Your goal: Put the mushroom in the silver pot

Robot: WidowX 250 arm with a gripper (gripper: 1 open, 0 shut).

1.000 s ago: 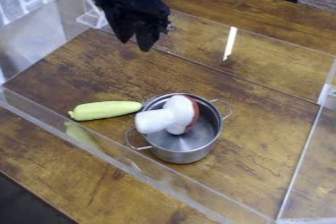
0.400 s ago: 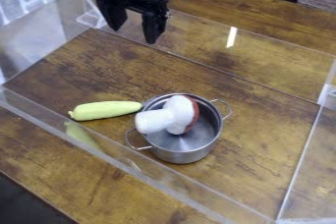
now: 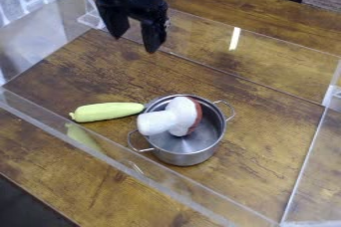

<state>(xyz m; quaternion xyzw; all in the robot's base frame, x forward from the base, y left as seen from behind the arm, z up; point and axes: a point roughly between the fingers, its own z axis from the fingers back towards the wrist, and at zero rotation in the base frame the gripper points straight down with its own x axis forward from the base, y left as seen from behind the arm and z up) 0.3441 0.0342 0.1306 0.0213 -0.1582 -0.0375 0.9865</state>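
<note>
Shiny silver metal is gleaming on the small round pot with two loop handles (image 3: 200,149), which is sitting near the middle of the brown wooden table (image 3: 253,84). The toy mushroom with the chunky white stem and reddish-brown cap (image 3: 170,120) is lying in the pot, its cap resting inside and its stem tilting up over the rim towards the left. Just beside the pot, on its left, the long pale green vegetable (image 3: 107,112) is lying on the table. The dark gripper (image 3: 135,44) is hovering well apart from them, over the table's far left part, its jaws standing wide open and holding nothing. Compared with the earlier frames, the gripper is hanging slightly lower, while mushroom, pot and vegetable are keeping their places.
</note>
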